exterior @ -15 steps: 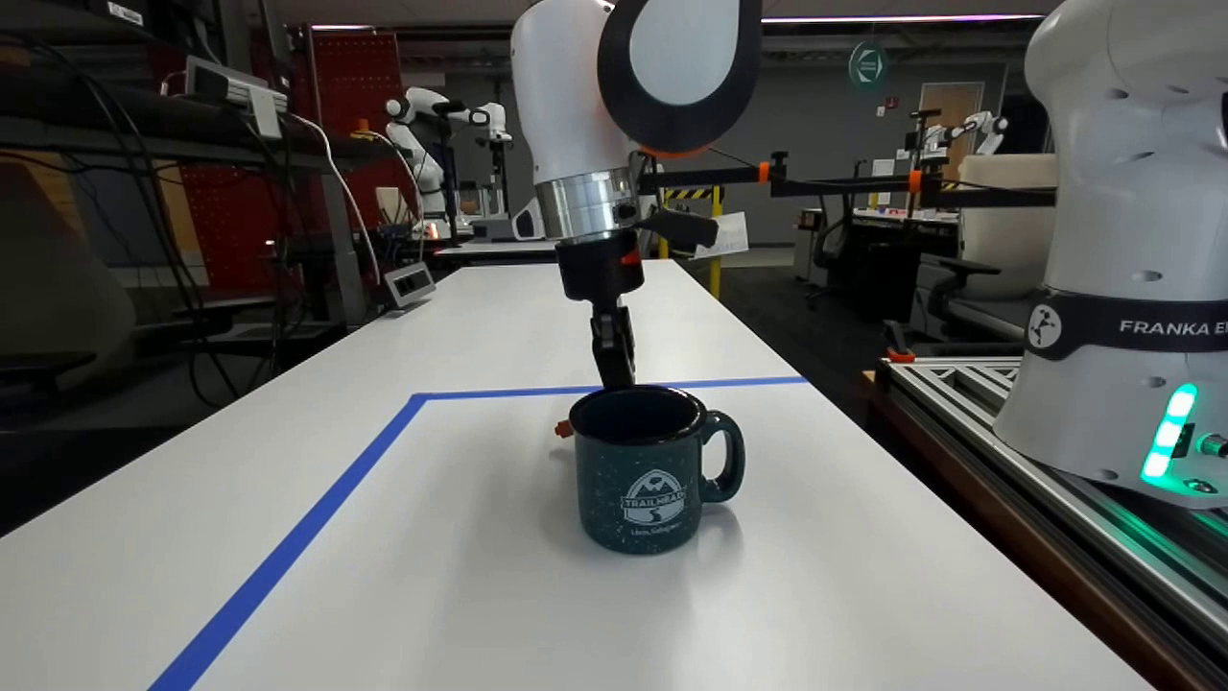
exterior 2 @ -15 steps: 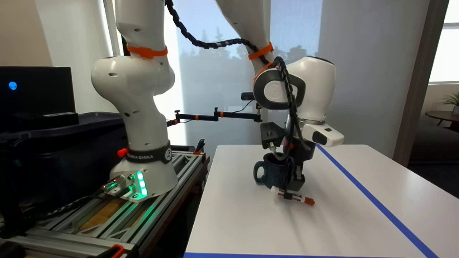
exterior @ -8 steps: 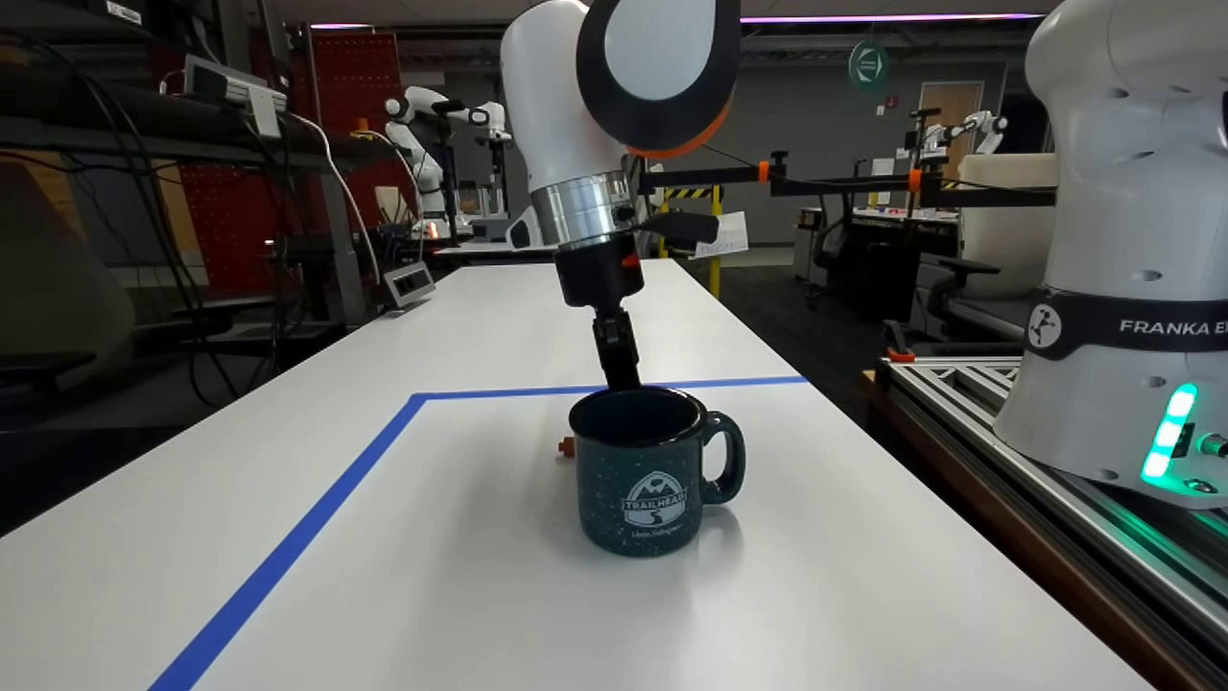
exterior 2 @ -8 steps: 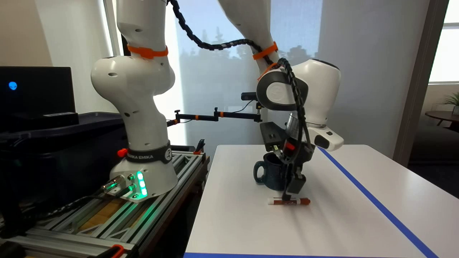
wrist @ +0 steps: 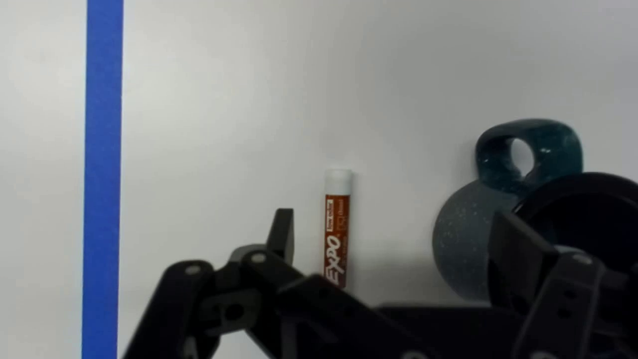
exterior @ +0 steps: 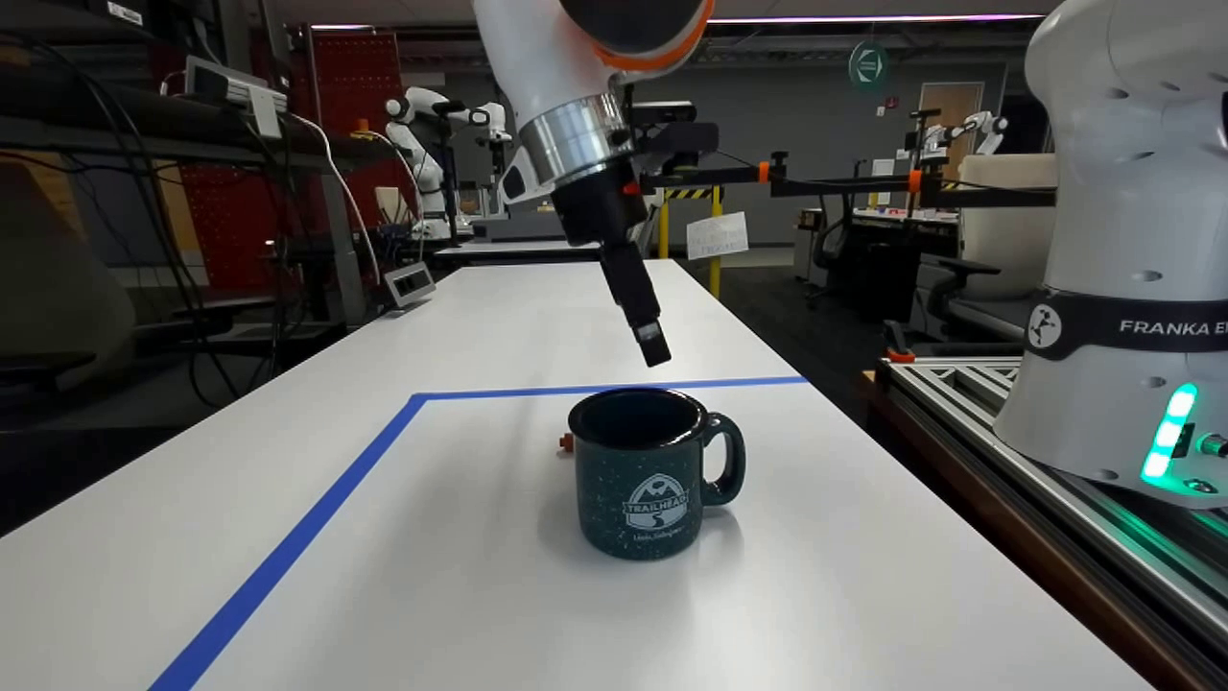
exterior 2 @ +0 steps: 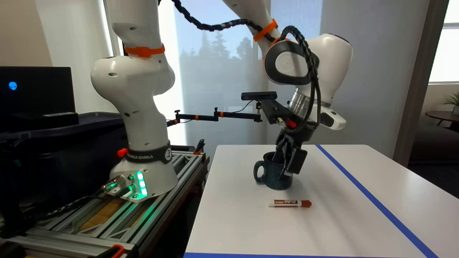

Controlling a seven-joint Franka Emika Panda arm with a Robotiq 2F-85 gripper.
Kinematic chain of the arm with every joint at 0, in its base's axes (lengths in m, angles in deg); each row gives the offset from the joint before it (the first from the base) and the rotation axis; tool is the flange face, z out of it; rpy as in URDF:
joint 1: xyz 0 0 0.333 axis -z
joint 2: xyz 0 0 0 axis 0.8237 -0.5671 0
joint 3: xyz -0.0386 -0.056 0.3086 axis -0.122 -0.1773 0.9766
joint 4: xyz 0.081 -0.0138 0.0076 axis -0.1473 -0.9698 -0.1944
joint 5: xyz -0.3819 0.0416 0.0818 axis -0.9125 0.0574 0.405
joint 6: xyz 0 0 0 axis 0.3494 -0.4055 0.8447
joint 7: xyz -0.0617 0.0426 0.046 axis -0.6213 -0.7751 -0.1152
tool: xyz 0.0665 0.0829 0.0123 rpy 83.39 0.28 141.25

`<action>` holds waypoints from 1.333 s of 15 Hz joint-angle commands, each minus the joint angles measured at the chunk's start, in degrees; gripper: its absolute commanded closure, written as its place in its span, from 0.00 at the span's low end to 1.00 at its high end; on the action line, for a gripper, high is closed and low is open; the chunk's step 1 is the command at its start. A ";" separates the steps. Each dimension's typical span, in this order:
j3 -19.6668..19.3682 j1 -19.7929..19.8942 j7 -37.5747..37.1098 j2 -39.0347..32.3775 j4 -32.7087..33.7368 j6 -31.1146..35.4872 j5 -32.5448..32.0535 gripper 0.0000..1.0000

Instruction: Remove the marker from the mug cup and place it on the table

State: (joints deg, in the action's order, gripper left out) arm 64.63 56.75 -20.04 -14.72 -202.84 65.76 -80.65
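The marker [exterior 2: 289,203], brown-red with a white end, lies flat on the white table [exterior 2: 244,229] beside the mug cup. In an exterior view only its orange-red tip [exterior: 567,443] shows past the mug. The dark teal mug cup [exterior: 638,494] stands upright, its pale emblem facing that camera. My gripper [wrist: 394,224] is open with its fingers wide apart and holds nothing. It hangs tilted above the table, higher than the marker. In the wrist view the marker [wrist: 337,224] shows between the fingers, partly covered by one, while the other finger overlaps the mug [wrist: 463,239].
Blue tape [wrist: 103,174] runs along the table. A black camera [exterior 2: 258,95] on a thin bar stands behind the arm. The robot base [exterior 2: 143,179] sits on a metal rail frame [exterior 2: 107,218] alongside the table's edge.
The gripper has opened, let go of the marker and risen with a stronger tilt. The marker, slanted in the fingers a second ago, now lies flat on the table. The mug stays in place.
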 commanded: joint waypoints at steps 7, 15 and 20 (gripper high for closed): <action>4.25 -4.90 -6.37 7.85 -0.78 -2.31 -0.26 0.00; 5.35 -6.15 -9.63 7.17 -1.74 4.93 -0.31 0.00; 5.40 -6.15 -10.48 7.37 -2.26 6.30 -0.31 0.00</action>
State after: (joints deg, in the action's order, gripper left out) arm 70.24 50.81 -30.49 -7.36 -205.17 72.15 -80.94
